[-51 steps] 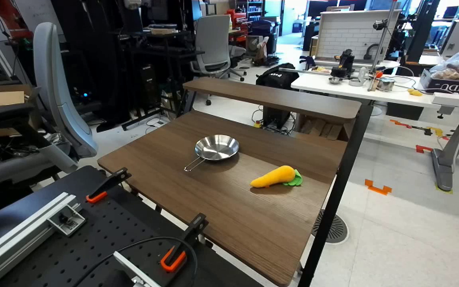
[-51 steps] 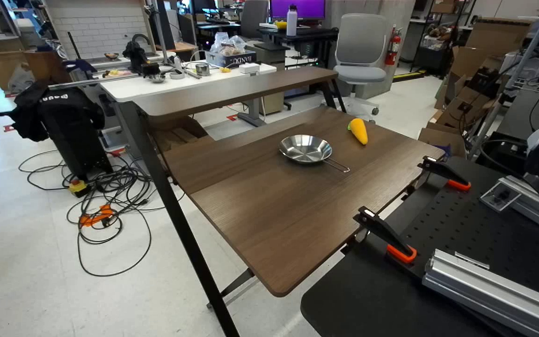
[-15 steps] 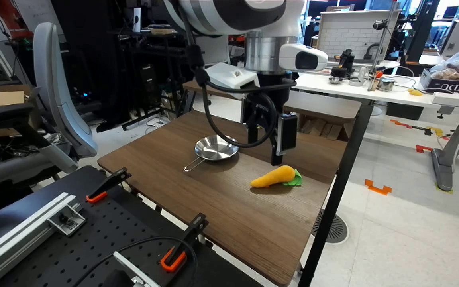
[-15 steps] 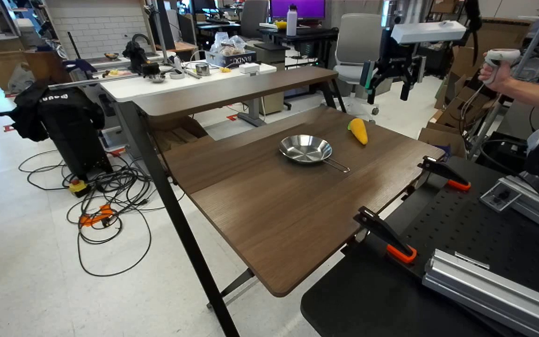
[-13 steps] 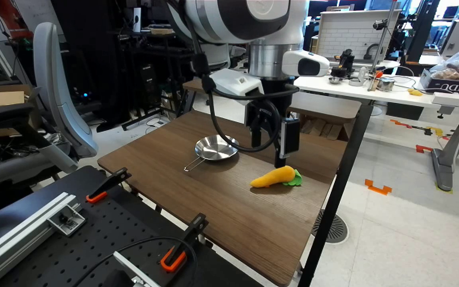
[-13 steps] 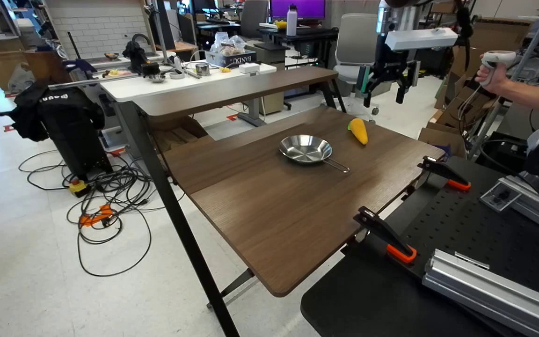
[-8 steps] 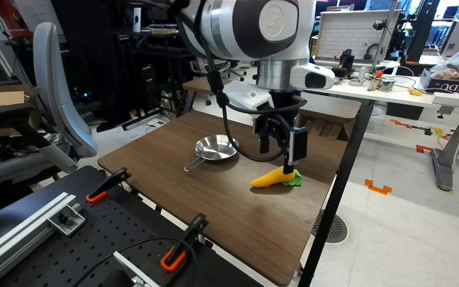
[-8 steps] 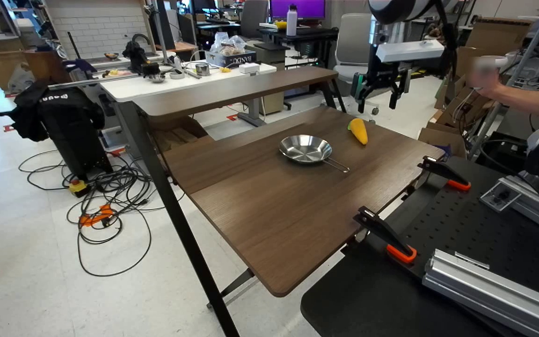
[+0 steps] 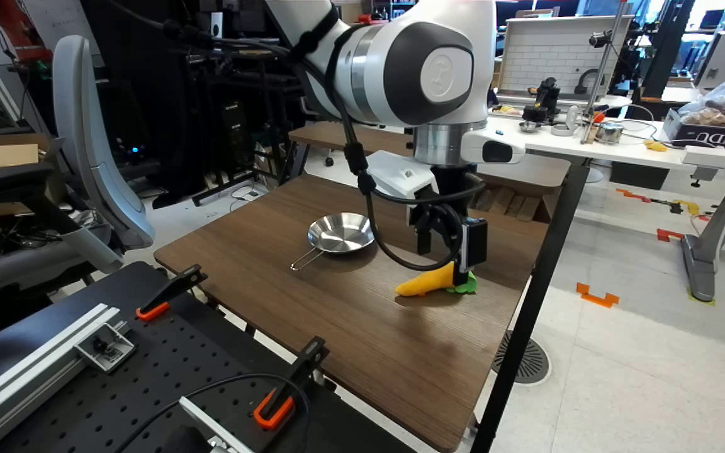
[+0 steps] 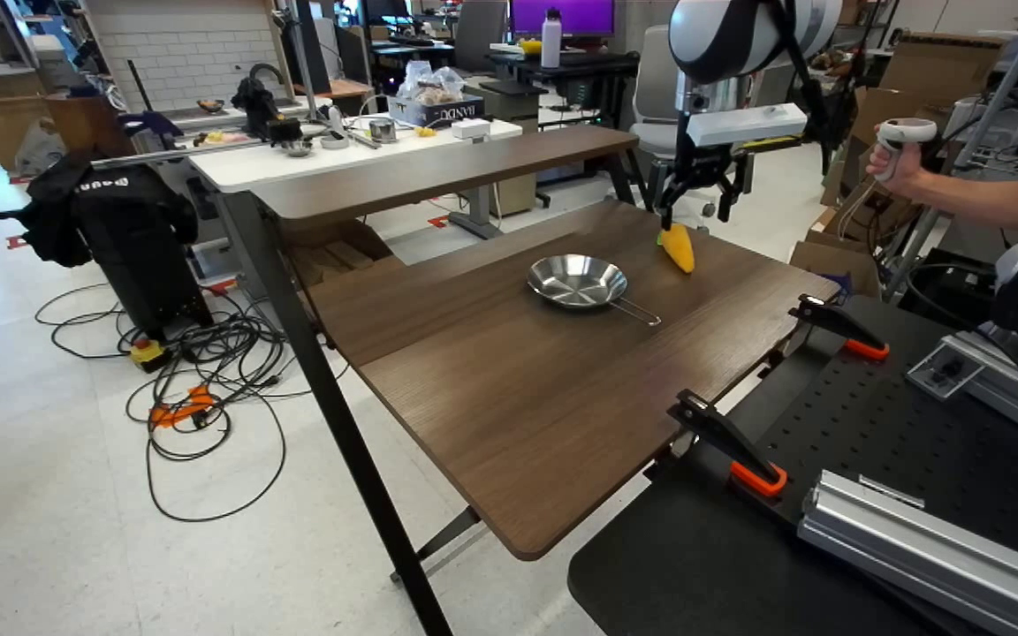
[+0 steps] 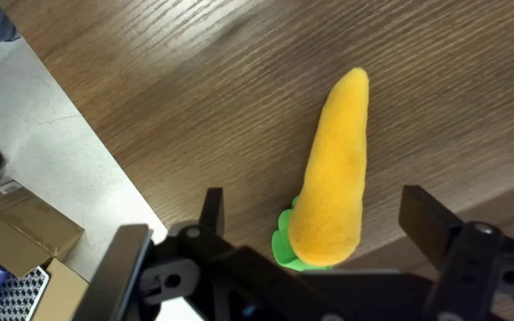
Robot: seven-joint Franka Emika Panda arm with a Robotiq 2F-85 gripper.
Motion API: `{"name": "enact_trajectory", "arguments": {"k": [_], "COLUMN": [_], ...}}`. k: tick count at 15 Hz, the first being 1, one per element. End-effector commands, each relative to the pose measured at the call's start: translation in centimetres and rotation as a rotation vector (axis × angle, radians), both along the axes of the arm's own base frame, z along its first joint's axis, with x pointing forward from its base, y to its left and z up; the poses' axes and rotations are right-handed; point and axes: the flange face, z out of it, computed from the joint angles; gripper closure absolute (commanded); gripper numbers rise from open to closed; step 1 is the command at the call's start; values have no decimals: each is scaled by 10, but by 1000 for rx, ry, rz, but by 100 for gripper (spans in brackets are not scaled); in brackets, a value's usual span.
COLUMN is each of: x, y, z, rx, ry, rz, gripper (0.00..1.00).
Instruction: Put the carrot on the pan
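Observation:
The yellow-orange carrot with green leaves lies on its side on the wooden table; an exterior view shows it too. In the wrist view the carrot points its tip up the picture, its thick leafy end nearest me. My gripper is open and empty above the thick end, also in an exterior view. In the wrist view the fingertips stand wide apart on either side of the carrot, without visible contact. The silver pan stands upright with nothing in it, also in an exterior view; it is outside the wrist view.
The wooden table has a raised shelf along its back and a dark leg frame at its side. Black clamps with orange pads sit at the near edge. A person's hand holds a white controller off to the side.
The arm, out of view at first, has entered. Over the last second my gripper has moved down and across to above the carrot's leafy end, staying open. The carrot and pan have not moved.

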Motion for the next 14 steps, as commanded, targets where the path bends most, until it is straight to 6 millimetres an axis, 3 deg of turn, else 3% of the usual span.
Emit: {"name": "enact_trajectory", "arguments": {"k": [1, 6, 7, 8, 14], "x": [16, 22, 22, 22, 24], "y": [5, 12, 12, 12, 12], "z": [-18, -37, -40, -42, -42], "rx": [-34, -44, -44, -45, -52], "ry": [-16, -13, -16, -18, -38], "rz": [3, 19, 23, 28, 39], "gripper": [0, 0, 25, 28, 73]}}
